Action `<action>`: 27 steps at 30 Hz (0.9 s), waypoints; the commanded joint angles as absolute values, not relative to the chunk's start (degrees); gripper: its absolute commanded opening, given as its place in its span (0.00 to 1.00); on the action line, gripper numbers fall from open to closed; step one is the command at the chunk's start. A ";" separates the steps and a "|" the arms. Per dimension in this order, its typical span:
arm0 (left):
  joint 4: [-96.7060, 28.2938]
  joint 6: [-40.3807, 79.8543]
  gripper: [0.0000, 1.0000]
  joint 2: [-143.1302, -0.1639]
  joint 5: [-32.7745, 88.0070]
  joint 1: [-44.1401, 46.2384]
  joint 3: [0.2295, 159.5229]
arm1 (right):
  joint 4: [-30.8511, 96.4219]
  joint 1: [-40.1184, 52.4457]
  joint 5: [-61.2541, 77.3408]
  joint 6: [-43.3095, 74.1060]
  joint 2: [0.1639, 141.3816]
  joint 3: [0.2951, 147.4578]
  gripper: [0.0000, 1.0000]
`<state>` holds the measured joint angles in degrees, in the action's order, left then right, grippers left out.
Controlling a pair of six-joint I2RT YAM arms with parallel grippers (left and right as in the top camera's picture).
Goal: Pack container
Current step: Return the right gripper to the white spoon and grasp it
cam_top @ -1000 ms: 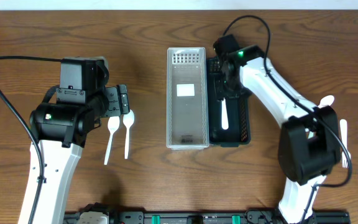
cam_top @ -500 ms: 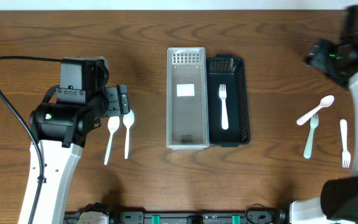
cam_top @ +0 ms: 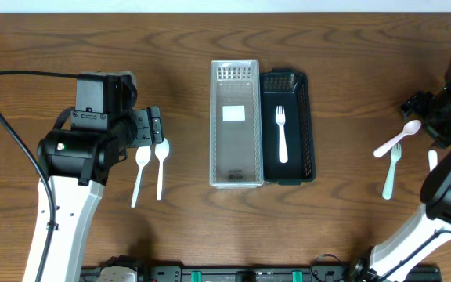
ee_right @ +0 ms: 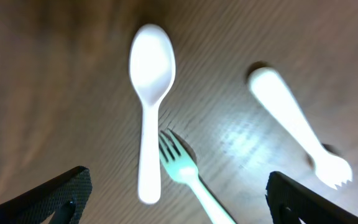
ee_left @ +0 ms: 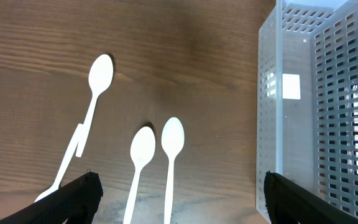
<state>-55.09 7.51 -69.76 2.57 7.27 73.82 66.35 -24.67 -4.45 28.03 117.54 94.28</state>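
the right arm runs off the edge of the overhead view and covers part of the loose white fork [cam_top: 432,166]; its wrist camera shows that fork plainly. the left arm hides a spoon and the white utensil touching it from above, where just the spoon pair [cam_top: 161,157] shows. the left gripper [ee_left: 182,202] has its jaws spread wide over the pair's handles, gripping nothing. the right gripper [ee_right: 182,199] is just as wide and empty above the pale spoon [ee_right: 151,68] and green fork [ee_right: 182,168]. the clear container [cam_top: 236,125] sits mid-table against the black basket [cam_top: 309,117], where the basket fork [cam_top: 281,133] lies.
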 commanded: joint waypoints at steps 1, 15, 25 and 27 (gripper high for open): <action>-55.22 7.86 0.86 -70.04 1.91 7.03 74.22 | 65.91 -24.53 -2.81 26.74 121.01 93.95 0.92; -55.20 7.86 0.86 -70.04 1.91 7.03 74.22 | 60.64 -23.24 -0.99 22.81 124.79 91.48 0.89; -55.20 7.84 0.86 -70.04 1.91 7.03 74.22 | 54.57 -22.52 -0.97 22.63 124.79 84.68 0.88; -55.20 7.84 0.86 -70.04 1.91 7.03 74.22 | 54.48 -22.52 -0.97 22.63 124.79 84.68 0.86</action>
